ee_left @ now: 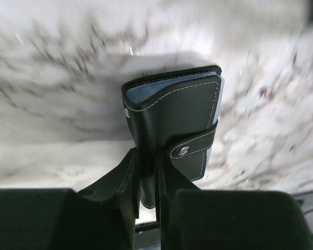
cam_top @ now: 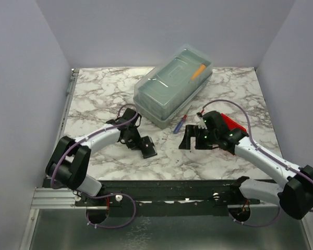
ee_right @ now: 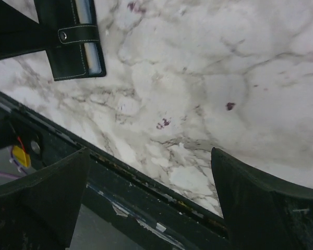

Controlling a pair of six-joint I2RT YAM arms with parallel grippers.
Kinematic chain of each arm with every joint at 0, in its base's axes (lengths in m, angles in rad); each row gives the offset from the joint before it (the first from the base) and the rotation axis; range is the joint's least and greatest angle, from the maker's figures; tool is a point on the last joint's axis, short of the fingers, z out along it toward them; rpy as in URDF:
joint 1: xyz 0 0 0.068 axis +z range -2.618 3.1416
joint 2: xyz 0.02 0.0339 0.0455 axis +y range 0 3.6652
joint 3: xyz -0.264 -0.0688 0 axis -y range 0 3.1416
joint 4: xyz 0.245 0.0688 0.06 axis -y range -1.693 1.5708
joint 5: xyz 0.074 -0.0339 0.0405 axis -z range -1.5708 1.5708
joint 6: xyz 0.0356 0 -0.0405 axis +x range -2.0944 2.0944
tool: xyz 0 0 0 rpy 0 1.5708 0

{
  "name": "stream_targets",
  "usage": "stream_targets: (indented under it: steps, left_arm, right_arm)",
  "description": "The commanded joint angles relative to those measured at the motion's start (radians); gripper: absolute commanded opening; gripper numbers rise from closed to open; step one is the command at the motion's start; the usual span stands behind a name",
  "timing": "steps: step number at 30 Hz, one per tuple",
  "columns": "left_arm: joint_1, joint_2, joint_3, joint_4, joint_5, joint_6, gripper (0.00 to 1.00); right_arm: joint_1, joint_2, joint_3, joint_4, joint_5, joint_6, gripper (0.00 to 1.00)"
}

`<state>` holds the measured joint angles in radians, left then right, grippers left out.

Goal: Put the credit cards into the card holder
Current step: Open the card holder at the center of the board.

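Observation:
The card holder (cam_top: 148,148) is a black stitched wallet, folded shut with its snap strap fastened. My left gripper (cam_top: 139,140) is shut on its lower edge and holds it just over the marble. In the left wrist view the card holder (ee_left: 182,112) sticks out past my left gripper (ee_left: 148,156), and blue card edges (ee_left: 144,92) show inside its fold. My right gripper (cam_top: 193,140) is open and empty to the right of it. In the right wrist view the right gripper (ee_right: 150,151) frames bare marble, with the card holder (ee_right: 73,39) at top left. I see no loose credit cards.
A large clear lidded box (cam_top: 172,83) with an orange item inside stands at the back centre. A blue-and-red screwdriver (cam_top: 180,124) lies in front of it. A red bin (cam_top: 230,124) sits behind my right wrist. The black table rail (ee_right: 146,192) runs along the near edge.

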<state>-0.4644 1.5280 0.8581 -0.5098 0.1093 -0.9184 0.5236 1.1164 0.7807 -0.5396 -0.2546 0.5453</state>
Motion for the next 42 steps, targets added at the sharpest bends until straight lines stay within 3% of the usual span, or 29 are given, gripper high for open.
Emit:
stream_targets:
  steps: [1, 3, 7, 10, 12, 13, 16, 18, 23, 25, 30, 33, 37, 39, 42]
  left_arm:
    - [-0.081, -0.104, -0.119, 0.018, 0.155, 0.041, 0.06]
    - [-0.088, -0.121, -0.161, 0.104, 0.236, 0.045, 0.10]
    - [-0.091, -0.145, -0.189, 0.163, 0.317, 0.099, 0.42]
    - [-0.090, -0.209, -0.212, 0.156, 0.322, 0.123, 0.56]
    - [-0.090, -0.253, -0.228, 0.151, 0.329, 0.128, 0.61]
    - [-0.089, -0.269, -0.225, 0.133, 0.321, 0.136, 0.61]
    - [-0.088, -0.297, -0.205, 0.066, 0.265, 0.148, 0.56]
    - [-0.080, -0.299, -0.195, 0.063, 0.275, 0.145, 0.50]
    - [-0.036, -0.228, -0.161, 0.111, 0.334, 0.170, 0.19]
    - [-0.029, -0.206, -0.163, 0.139, 0.364, 0.163, 0.11]
    - [-0.016, -0.153, -0.194, 0.197, 0.352, 0.179, 0.02]
    - [0.007, -0.128, -0.226, 0.199, 0.368, 0.153, 0.00]
    - [0.010, -0.105, -0.259, 0.206, 0.353, 0.149, 0.00]
    - [0.012, -0.106, -0.272, 0.207, 0.358, 0.130, 0.00]
    - [0.012, -0.110, -0.288, 0.218, 0.363, 0.097, 0.00]
  right_arm:
    - [0.199, 0.074, -0.058, 0.164, 0.117, 0.129, 1.00]
    - [0.298, 0.115, -0.073, 0.247, 0.172, 0.167, 1.00]
    - [0.443, 0.239, -0.048, 0.358, 0.279, 0.232, 0.99]
    - [0.534, 0.351, 0.025, 0.378, 0.389, 0.254, 0.94]
    - [0.577, 0.420, 0.068, 0.386, 0.446, 0.262, 0.85]
    - [0.590, 0.450, 0.085, 0.391, 0.462, 0.266, 0.75]
    - [0.606, 0.509, 0.124, 0.391, 0.487, 0.287, 0.45]
    - [0.611, 0.522, 0.138, 0.377, 0.505, 0.299, 0.38]
    - [0.624, 0.482, 0.111, 0.389, 0.551, 0.287, 0.36]
    - [0.624, 0.476, 0.141, 0.351, 0.554, 0.283, 0.36]
    - [0.625, 0.474, 0.106, 0.499, 0.503, 0.241, 0.34]
    - [0.623, 0.504, 0.158, 0.456, 0.513, 0.233, 0.23]
    - [0.624, 0.564, 0.175, 0.444, 0.526, 0.215, 0.20]
    - [0.626, 0.598, 0.244, 0.319, 0.562, 0.215, 0.22]
    - [0.665, 0.647, 0.371, 0.182, 0.652, 0.198, 0.37]
